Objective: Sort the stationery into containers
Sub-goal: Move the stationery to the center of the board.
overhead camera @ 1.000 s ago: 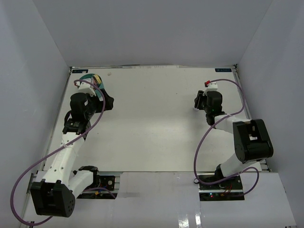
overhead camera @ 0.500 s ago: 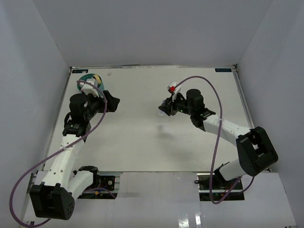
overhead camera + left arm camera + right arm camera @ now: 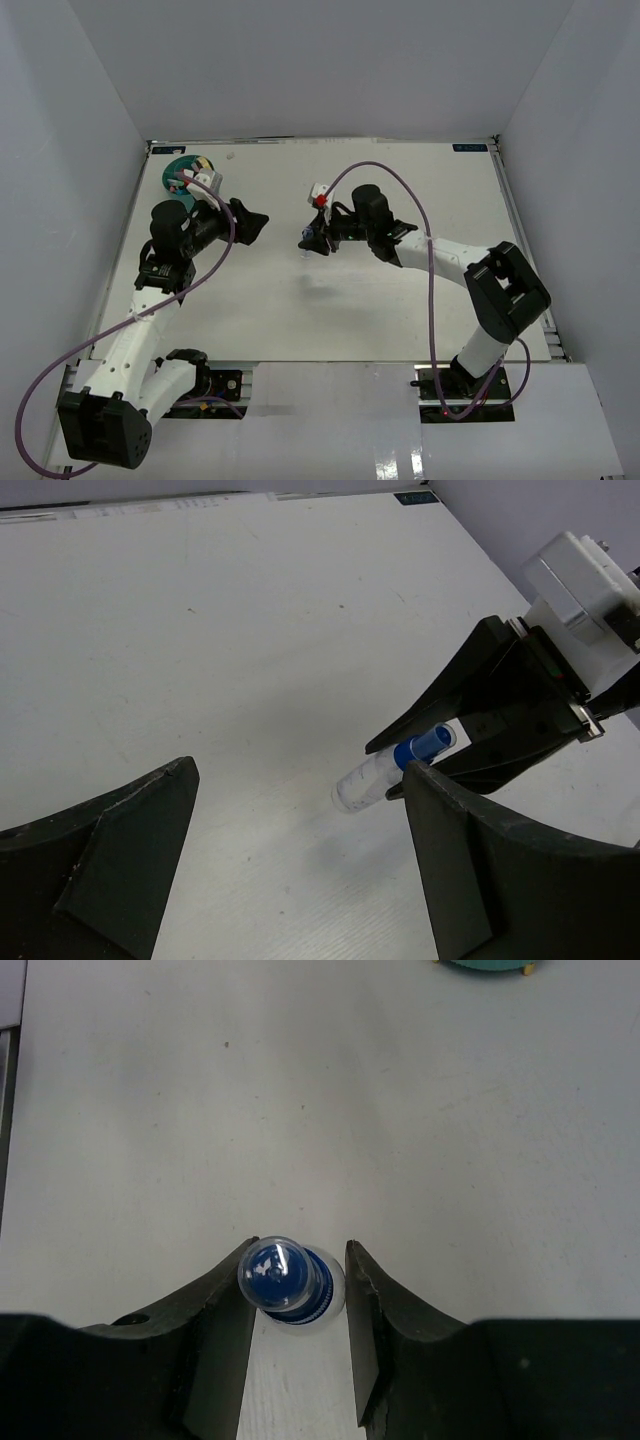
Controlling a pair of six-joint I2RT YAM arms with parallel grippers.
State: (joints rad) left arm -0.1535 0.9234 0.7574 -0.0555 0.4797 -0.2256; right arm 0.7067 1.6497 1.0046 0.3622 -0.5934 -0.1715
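Observation:
My right gripper (image 3: 312,240) is shut on the small blue-capped bottle (image 3: 285,1280) and holds it above the table, left of centre. The bottle's clear body points down toward the table. My left gripper (image 3: 252,222) is open and empty, a short way left of the bottle and facing it; its fingers (image 3: 110,845) frame the bottle in the left wrist view. The round teal organizer (image 3: 183,168) stands in the far left corner, partly hidden by my left wrist, with something cream in it. Its edge shows in the right wrist view (image 3: 490,964). Markers, tape roll and stapler-like piece are not visible.
White walls close in the table on the left, back and right. A purple cable (image 3: 400,175) loops above the right arm. The table (image 3: 330,310) is bare white board between the arms and the near edge.
My right arm has swung from the far right across to left of centre, carrying the bottle. My left gripper has moved right, away from the organizer, toward the bottle.

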